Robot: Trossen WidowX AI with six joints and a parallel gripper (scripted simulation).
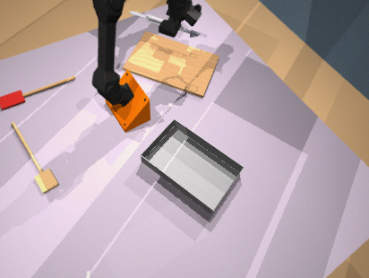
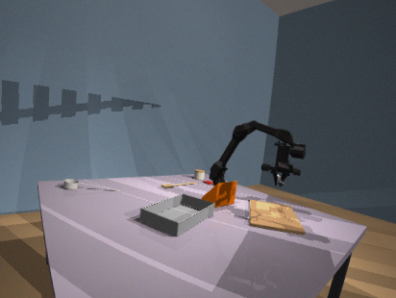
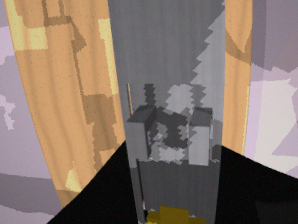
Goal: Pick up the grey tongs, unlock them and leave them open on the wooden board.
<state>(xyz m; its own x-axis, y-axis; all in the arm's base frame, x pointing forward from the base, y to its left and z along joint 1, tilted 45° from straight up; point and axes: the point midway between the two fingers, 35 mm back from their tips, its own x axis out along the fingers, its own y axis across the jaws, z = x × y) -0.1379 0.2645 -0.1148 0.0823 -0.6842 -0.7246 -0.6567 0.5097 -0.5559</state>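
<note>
- And the black claw [image 1: 172, 28] [image 2: 280, 175] [image 3: 158, 143] is clamped on the long grey metal tongs [image 1: 141, 16] [image 2: 280, 181] [image 3: 165, 45], up in the air!
- From the top, the tongs stretch out to both sides of the claw, just past the wooden board's far edge in that view; whether they're locked, I can't tell.
- Wrist view: grey fills the middle, with the flat, rectangular tan wooden board [image 1: 170, 65] [image 2: 276, 218] [image 3: 50, 100] showing on both sides behind it.
- The black jointed arm [image 1: 107, 49] [image 2: 233, 146] arches up from an orange wedge-shaped stand [image 1: 143, 112] [image 2: 231, 194], out over the board's side of the table.
- The rectangular grey metal roasting tin [image 1: 179, 185] [image 2: 159, 222] sits on the lilac table [image 1: 278, 224] [image 2: 120, 250], no tongs across it!
- Over on the other side, a red-headed tool with a wooden handle [image 1: 12, 99] [image 2: 208, 183] and a square-headed wooden tool [image 1: 46, 180] [image 2: 167, 186] lie apart.
</note>
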